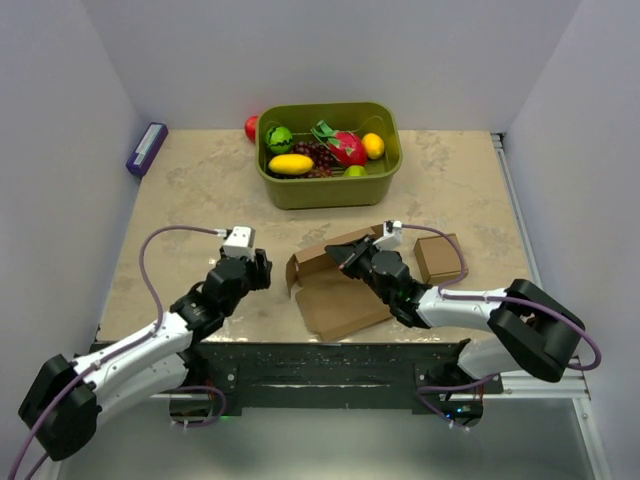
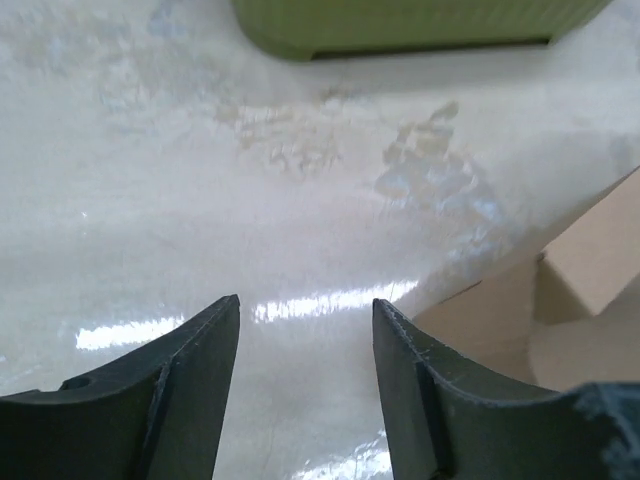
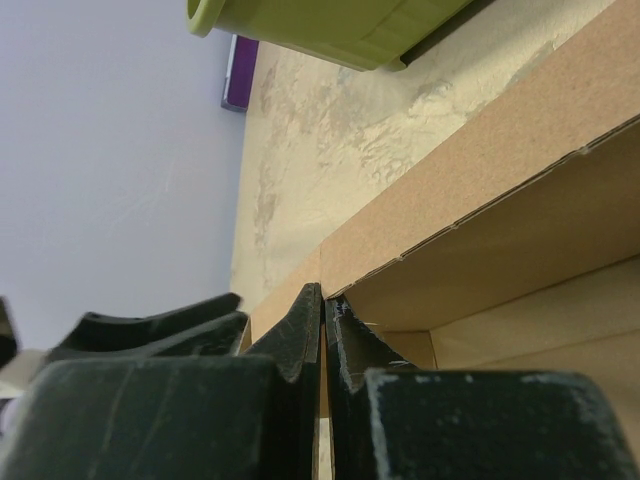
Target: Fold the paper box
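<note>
Mid-fold, lower centre of the frame: clamped tight on a raised wall of the paper box [image 1: 335, 305] by the right gripper [image 1: 348, 255]. Just left, parted partway and empty, the left gripper [image 1: 258, 268]. Next, likely: reaching the box's left flap and pressing it upright. Behind, upper centre, a green bin [image 1: 330, 185] of fruit.

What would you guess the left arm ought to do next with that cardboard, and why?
Probably the left gripper should ease rightward to the left side of the paper box. Its jaws stand open and empty just beside the box, while the right gripper is pinched shut on a raised cardboard wall. A second grip looks needed to fold the next flap.
</note>
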